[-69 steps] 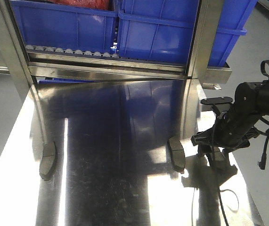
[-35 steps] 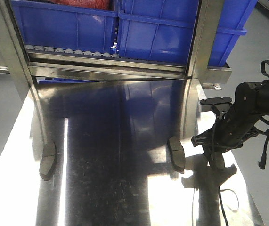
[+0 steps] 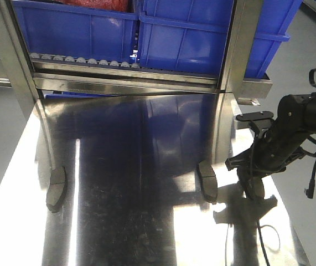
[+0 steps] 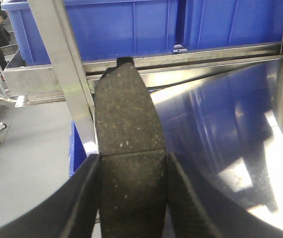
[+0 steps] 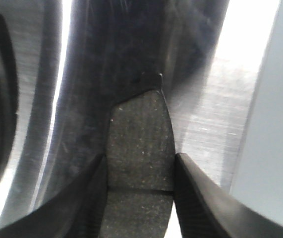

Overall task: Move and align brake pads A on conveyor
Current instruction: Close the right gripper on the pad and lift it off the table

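Note:
In the left wrist view my left gripper (image 4: 133, 158) is shut on a dark grey brake pad (image 4: 126, 114) with a centre groove, held up near the steel table's left edge. This gripper is outside the front view. My right gripper (image 5: 141, 158) is shut on a second brake pad (image 5: 140, 134), just above the steel surface. The front view shows that right gripper (image 3: 252, 180) at the table's right edge. Two more brake pads lie on the steel table, one at the left (image 3: 55, 188) and one right of centre (image 3: 207, 182). A roller conveyor is in view at the back.
A shiny stainless steel table (image 3: 135, 221) fills the front view. Steel frame posts (image 3: 232, 50) and a roller rail (image 3: 80, 60) carry blue bins (image 3: 191, 33) at the back. Grey floor lies beyond both table sides. A cable (image 3: 312, 183) hangs from the right arm.
The right arm has shifted slightly, with its pad still in the gripper. The two pads lying on the table have not moved.

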Controlling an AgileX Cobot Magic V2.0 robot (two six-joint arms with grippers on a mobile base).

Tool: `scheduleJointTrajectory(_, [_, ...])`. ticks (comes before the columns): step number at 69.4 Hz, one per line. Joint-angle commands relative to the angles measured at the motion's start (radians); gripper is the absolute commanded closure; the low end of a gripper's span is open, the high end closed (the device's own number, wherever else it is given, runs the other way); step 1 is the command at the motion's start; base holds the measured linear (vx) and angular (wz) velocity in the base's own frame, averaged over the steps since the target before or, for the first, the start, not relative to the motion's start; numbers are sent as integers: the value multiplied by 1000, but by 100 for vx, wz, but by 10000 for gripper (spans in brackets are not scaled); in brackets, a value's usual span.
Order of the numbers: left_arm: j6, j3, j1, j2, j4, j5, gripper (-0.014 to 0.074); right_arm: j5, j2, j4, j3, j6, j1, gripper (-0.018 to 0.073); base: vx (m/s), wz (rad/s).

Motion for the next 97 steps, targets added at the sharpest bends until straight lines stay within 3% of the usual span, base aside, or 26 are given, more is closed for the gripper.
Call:
scheduleJointTrajectory(1, [-2,-31,-7,4,-14,-101,413,-25,-82,1,-27,-14,-1,466,0,0])
scheduleJointTrajectory(31, [-2,-31,-7,4,-14,-101,413,-88,-321,2,21,-28,-1,465,0,0])
scheduleJointTrajectory(76, [-2,-31,-7,4,-14,-101,413,-433,-1136,1,555,-58,-1,465,0,0])
scheduleJointTrajectory(97, [-2,-31,-7,4,-14,-101,413,-449,-1423,1,713,-58,-1,465,0,0])
